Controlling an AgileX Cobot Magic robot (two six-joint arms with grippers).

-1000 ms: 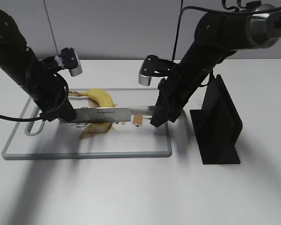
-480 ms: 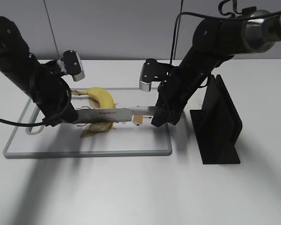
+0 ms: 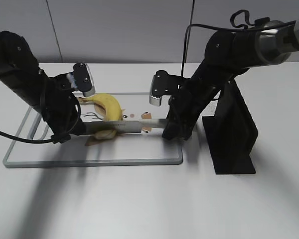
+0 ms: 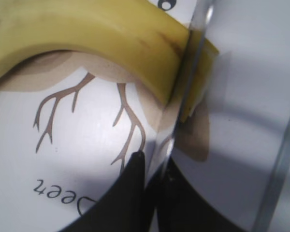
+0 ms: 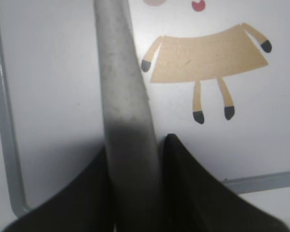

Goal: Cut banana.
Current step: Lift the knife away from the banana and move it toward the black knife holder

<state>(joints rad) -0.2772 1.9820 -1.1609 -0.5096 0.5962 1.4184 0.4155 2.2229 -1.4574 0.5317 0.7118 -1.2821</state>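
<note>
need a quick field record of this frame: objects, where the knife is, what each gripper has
banana: on cutting board, curved, unpeeled
knife: blade lies across the banana's lower end, already through the peel in the left wrist view
left gripper: closed on the blade's tip end
right gripper: closed on the knife's handle end
board print: cartoon deer under and beside the banana
knife stand: black, right of the board, on table
cut state: through, short end piece cut off on the near side of the blade
</note>
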